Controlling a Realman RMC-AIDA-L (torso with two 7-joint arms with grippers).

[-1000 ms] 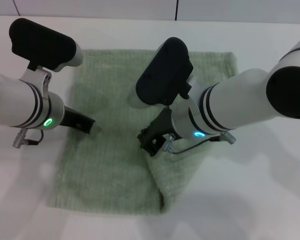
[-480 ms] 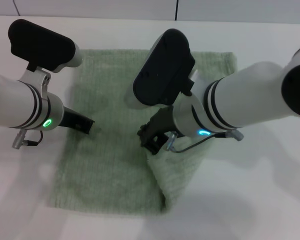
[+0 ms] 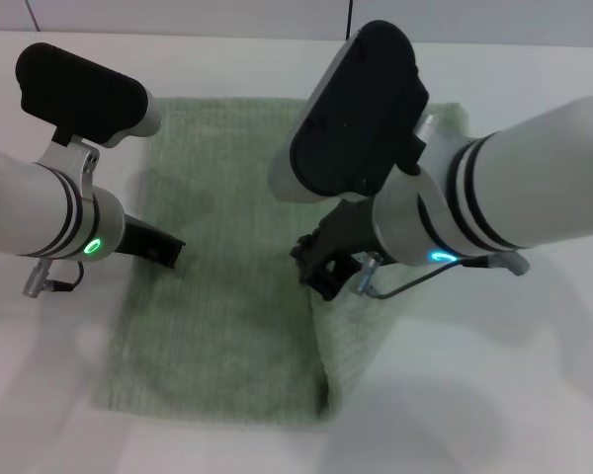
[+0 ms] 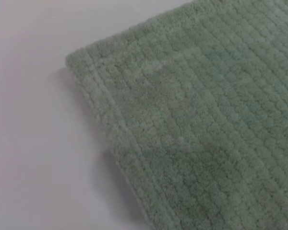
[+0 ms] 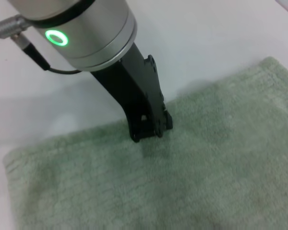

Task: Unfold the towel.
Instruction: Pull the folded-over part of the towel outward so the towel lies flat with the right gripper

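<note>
The towel [image 3: 222,296] lies on the white table [image 3: 534,375], mostly flat, w/ its right part doubled up into a raised fold that runs along the right edge down to the near right corner. The right gripper [image 3: 321,269] sits at the top of that fold, about mid-towel, fingertips well above the table, w/ the cloth raised where the fold starts; looks to be pinching the folded layer, w/ the jaws closed on it. The left gripper [image 3: 163,247] is at the towel's left edge, roughly level w/ the right one, its tip touching or just over the cloth near the hem; in the right wrist view it [image 5: 146,120] comes down onto the towel just inside that edge, jaws look together at the tip, nothing clearly held. Left wrist view shows only a towel corner [image 4: 86,62] w/ hem and ribbing, flat on the table.
</note>
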